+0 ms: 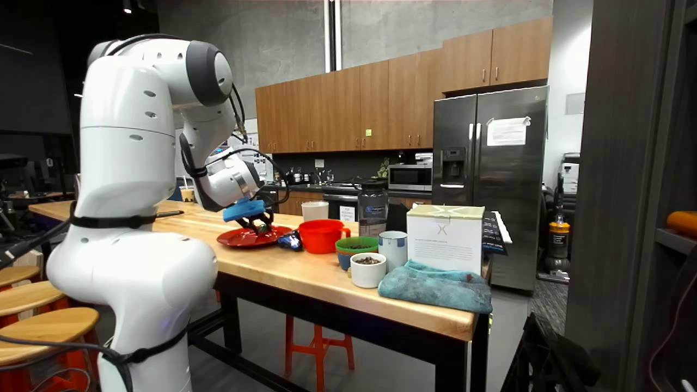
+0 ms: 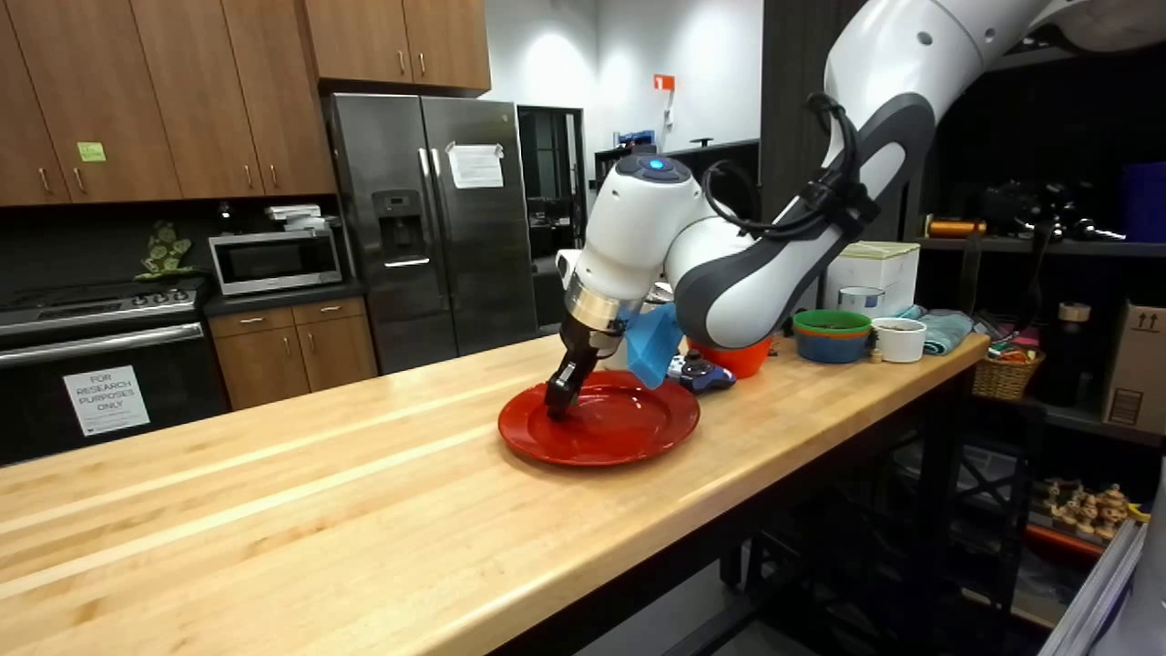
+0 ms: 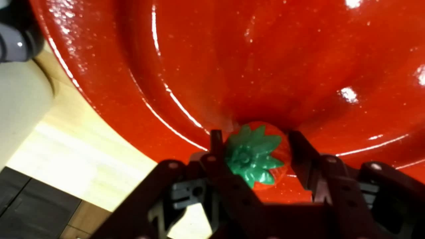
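Grasps a red fruit-shaped piece (image 3: 255, 157), topped in leafy green, clenched between the jaws with contact on two opposite sides. Located within the outline of the red plate (image 2: 619, 439), near the rim; unable to tell whether touching the plate surface. Points down at a tilt toward the plate in an exterior view. Carries a blue block (image 1: 243, 209) near the jaws, visible in both exterior views. Adjoined on the wooden tabletop (image 2: 273, 510) by a game controller (image 2: 700, 374) just beside the plate, then by an orange-red handled cup (image 1: 318, 237) next to the controller. Backed by a white cup (image 1: 315, 211) behind the handled cup. Followed farther along by a stack of nested bowls (image 2: 831, 346), a white bowl (image 1: 368, 275) containing brown bits (image 1: 368, 261), a blue-patched mug (image 1: 393, 251) and a dark-lidded bottle (image 1: 373, 213). Bounded toward the end of the tabletop by a white box (image 1: 445, 239) with a teal cloth (image 1: 435, 289) in front. Bordered well beyond the tabletop by a microwave (image 1: 410, 178) and a refrigerator (image 1: 493, 169).
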Controlling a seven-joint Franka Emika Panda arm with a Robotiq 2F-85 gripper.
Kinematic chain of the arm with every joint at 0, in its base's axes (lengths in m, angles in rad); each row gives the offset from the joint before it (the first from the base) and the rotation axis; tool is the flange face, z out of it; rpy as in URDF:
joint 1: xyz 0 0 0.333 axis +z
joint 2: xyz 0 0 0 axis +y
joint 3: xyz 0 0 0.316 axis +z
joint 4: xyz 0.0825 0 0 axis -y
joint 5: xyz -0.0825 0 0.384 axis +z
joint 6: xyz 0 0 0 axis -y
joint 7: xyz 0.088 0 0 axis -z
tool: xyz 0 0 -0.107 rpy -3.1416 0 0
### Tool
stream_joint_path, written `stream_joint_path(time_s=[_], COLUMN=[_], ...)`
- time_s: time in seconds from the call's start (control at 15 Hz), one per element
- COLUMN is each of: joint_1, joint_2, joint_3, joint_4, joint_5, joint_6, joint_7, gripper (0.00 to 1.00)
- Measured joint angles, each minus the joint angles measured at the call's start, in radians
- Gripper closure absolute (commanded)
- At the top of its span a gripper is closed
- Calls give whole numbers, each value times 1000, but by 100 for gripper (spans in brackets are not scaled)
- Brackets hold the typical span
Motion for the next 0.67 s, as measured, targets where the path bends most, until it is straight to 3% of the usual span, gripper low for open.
stream_joint_path(time_s=[0.27, 0.67], joint_1=[-11, -17], joint_2=[-42, -131], joint_3=[0, -63], joint_4=[2, 6], joint_5=[291, 343], joint_6=[-117, -275], joint_7=[-268, -337], gripper=[74, 74])
